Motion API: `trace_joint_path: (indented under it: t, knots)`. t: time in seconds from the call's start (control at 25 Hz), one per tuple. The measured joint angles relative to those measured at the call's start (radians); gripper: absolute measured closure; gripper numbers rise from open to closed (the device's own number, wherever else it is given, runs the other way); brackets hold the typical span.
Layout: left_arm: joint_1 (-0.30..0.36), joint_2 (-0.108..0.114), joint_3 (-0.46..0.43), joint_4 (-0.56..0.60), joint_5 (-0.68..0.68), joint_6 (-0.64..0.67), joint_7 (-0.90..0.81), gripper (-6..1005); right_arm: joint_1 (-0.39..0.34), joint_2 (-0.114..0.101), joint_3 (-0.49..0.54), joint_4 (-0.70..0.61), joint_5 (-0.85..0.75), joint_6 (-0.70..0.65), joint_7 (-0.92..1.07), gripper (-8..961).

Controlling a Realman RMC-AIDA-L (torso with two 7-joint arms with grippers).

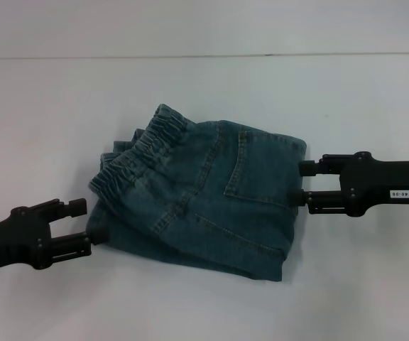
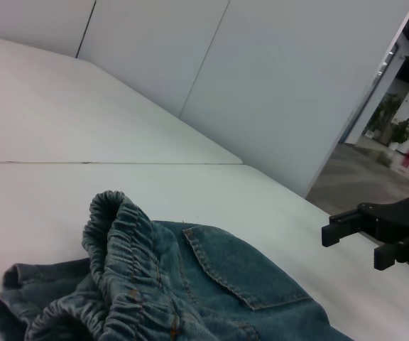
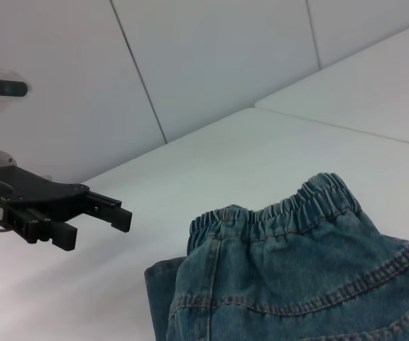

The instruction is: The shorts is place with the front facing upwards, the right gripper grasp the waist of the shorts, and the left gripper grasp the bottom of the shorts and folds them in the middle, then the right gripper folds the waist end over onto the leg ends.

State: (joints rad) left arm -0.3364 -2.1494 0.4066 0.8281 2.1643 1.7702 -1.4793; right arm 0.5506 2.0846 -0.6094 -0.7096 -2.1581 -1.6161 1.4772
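**Folded shorts lie on the bench between two open end effectors**

In the head view, the shorts point(image 1: 204, 195) sit at the middle of a plain white bench point(image 1: 48, 106), folded into a compact bundle. The waist point(image 1: 142, 145), a ruffled elastic band, lies along the bundle's 10 o'clock edge. A stitched patch pocket point(image 1: 261, 167) faces up toward 2 o'clock. A smooth folded edge runs along the 3 o'clock side. Lower layers of denim peek out beneath the waistband toward 9 o'clock.

The left end effector point(image 1: 82, 226) reaches in from 8 o'clock. Its two black fingers stand apart, holding nothing. The lower fingertip appears to be at the bundle's near corner; whether it touches the cloth cannot be told. The upper fingertip is just clear of the fabric.

The right end effector point(image 1: 305, 183) reaches in from 3 o'clock on a black arm that bears a small white label point(image 1: 400, 193). Its fingers are also spread and empty, with both tips just beside the folded edge.

The left wrist view looks across the waist point(image 2: 116, 241) and the pocket point(image 2: 243, 273) to the right end effector point(image 2: 350, 245), which hangs open beyond the shorts point(image 2: 190, 298). The right wrist view shows the waist point(image 3: 282, 209) on top of the shorts point(image 3: 297, 277), with the left end effector point(image 3: 98, 224) open and near the cloth.
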Motion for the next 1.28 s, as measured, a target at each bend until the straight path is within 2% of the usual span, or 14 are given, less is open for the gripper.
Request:
trace_joint_path:
  t: [1.28]
  knots:
    - [0.0,-0.002,0.001,-0.003,0.0,0.0,-0.004,171,-0.011,0.0,0.01,0.022,0.0,-0.002,-0.022,204]
